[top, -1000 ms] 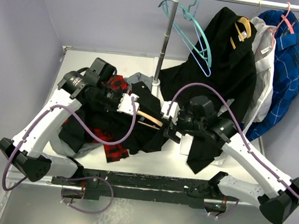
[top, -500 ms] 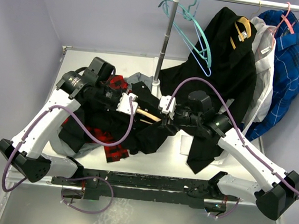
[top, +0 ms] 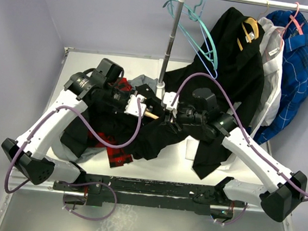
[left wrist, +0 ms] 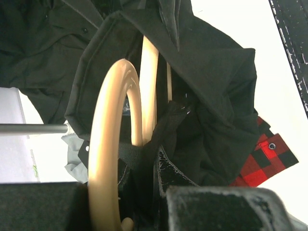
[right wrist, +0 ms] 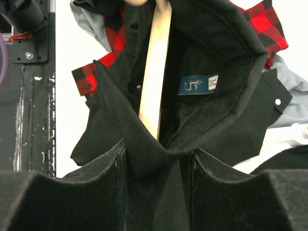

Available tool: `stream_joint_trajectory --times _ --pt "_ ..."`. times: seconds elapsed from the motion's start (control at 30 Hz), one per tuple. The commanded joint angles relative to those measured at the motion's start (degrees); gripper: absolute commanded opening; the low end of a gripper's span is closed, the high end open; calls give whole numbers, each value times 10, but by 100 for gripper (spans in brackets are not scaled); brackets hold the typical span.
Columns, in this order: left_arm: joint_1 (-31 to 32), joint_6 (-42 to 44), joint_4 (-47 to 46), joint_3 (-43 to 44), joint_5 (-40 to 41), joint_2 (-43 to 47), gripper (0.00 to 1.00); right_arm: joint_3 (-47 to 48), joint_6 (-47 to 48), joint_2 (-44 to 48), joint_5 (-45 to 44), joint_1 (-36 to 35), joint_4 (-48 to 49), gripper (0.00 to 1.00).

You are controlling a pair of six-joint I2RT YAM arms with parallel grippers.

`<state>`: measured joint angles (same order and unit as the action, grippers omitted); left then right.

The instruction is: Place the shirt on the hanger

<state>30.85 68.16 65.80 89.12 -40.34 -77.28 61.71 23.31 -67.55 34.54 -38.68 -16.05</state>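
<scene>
A small dark-teal neck label reads "M" beside a curly mark. It sits inside the collar of the shirt, which lies bunched mid-desk, draped over the hanger. The right gripper is closing its jaws on a fold of the collar. The left gripper has its jaws closed on the hanger, with black cloth alongside. The desk is white, with pale lilac walls on the far side. A red plaid shirt lies underneath, to the left.

Even, bright overhead light with soft shadows; wrist views blur close up, whites overexposed.
</scene>
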Motion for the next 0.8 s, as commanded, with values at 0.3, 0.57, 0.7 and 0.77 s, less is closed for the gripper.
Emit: stream_joint_trajectory --times 0.3,0.57,0.7,0.77 --pt "19 -15 -39 5 -41 -13 0 14 -33 -38 43 -4 37 18" --pt "9 -66 -91 -9 46 -4 98 -82 -131 38 -93 -6 129 0" --pt "-108 -49 -107 -22 -9 27 99 -110 -158 93 -155 -6 105 0" --pt "-167 -32 -81 -12 -56 37 99 -133 -170 110 -162 -6 110 0"
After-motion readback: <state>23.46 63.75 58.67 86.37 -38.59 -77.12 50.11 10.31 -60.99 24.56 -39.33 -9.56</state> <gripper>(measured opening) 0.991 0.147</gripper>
